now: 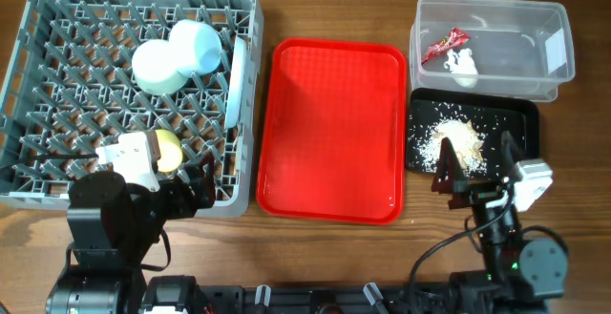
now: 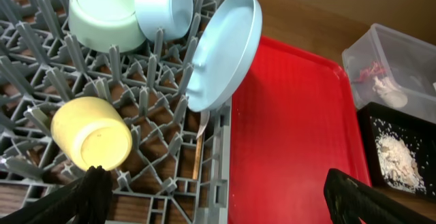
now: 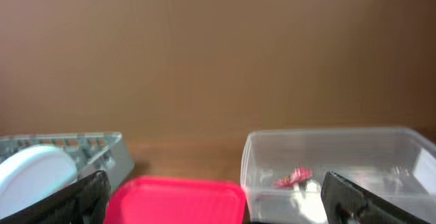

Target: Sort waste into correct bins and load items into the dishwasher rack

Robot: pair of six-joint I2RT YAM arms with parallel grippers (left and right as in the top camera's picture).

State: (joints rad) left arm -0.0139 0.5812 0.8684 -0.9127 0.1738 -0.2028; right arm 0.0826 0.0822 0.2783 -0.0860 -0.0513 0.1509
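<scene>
The grey dishwasher rack (image 1: pixel 29 85) holds a pale blue bowl (image 1: pixel 199 45), a pale green bowl (image 1: pixel 158 66), a pale blue plate (image 1: pixel 236 75) standing on edge, and a small yellow bowl (image 1: pixel 169 150). The left wrist view shows the plate (image 2: pixel 228 47), the yellow bowl (image 2: pixel 92 132) and a brown-handled metal utensil in the rack. I cannot make out the fork. The clear tub (image 1: pixel 554 18) holds the red wrapper (image 1: pixel 446 44) and white tissue (image 1: pixel 461 64). The black tray (image 1: pixel 525 114) holds beige food scraps (image 1: pixel 458 142). My left gripper (image 1: pixel 191 188) is open and empty over the rack's front right corner. My right gripper (image 1: pixel 477 166) is open and empty over the black tray's front edge.
A large red serving tray (image 1: pixel 329 128) lies between the rack and the bins, with nothing on it. The right wrist view shows its far edge (image 3: pixel 177 200), the clear tub (image 3: pixel 340 156) and the rack's corner (image 3: pixel 75 146). Wooden tabletop (image 1: pixel 286 247) runs along the front.
</scene>
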